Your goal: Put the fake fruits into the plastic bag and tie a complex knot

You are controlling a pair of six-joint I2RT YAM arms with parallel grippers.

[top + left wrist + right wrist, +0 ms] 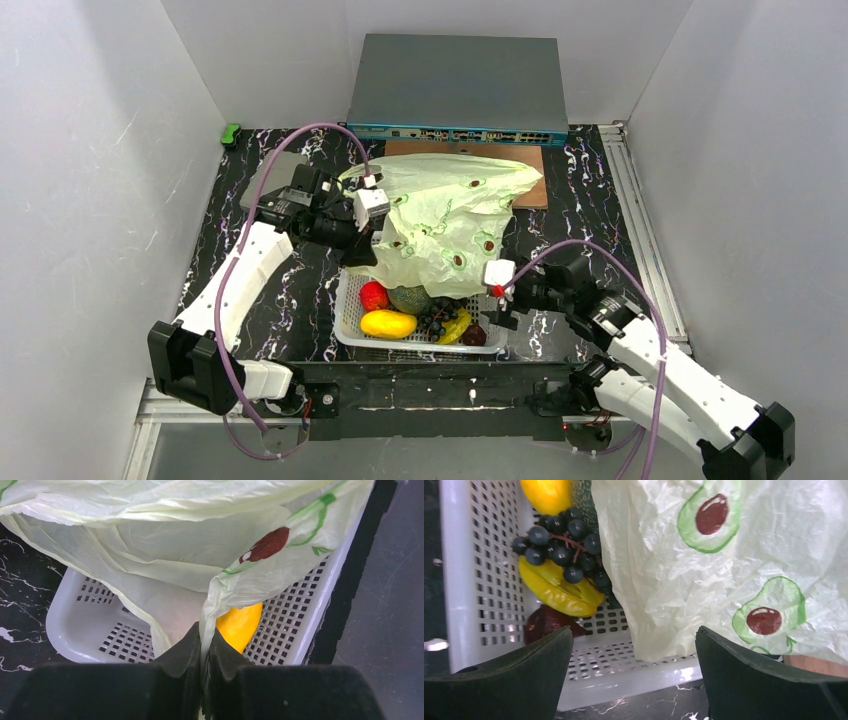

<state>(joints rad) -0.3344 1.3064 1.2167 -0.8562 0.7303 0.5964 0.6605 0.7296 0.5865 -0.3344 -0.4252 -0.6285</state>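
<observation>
Left claw (205,641) is pinched tight on a fold of the thin pale-green plastic bag with avocado prints (450,215). It grips the bag's left edge and holds it up over the white perforated plastic basket (345,318). Right claw (633,632) is spread wide and grips nothing. It hovers above the basket's right side, with the bag edge hanging just ahead of it; can't tell if they touch. The bag is draped over the basket's far half and runs back onto the brown board (530,192).

Fruits in the basket's near half:
- yellow mango (388,323)
- red fruit (374,295)
- green netted melon (410,298)
- dark purple grapes (438,318)
- yellow banana (457,328)
- dark red plum (474,335)
</observation>
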